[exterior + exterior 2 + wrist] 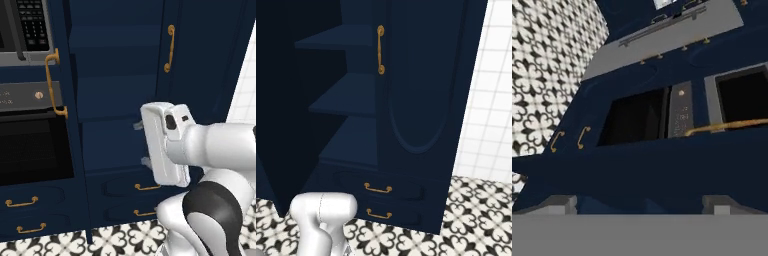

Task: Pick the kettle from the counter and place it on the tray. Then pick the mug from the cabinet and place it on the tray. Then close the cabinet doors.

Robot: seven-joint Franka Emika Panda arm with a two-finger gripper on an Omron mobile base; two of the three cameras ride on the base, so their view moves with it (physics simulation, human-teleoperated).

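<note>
Navy cabinet (pixel 117 75) fills scene, shelves bare in what shows; no mug, kettle or tray in sight. Left door (pixel 70 125) swung out edge-on beside black oven (pixel 30 145); right door (pixel 426 85) looks near shut. Gripper (pixel 140 142) spread wide, empty, tips (pixel 562 204) short of left door's face. Risk: wrist clips brass handle (pixel 54 82), or push glances off and door stays ajar.
</note>
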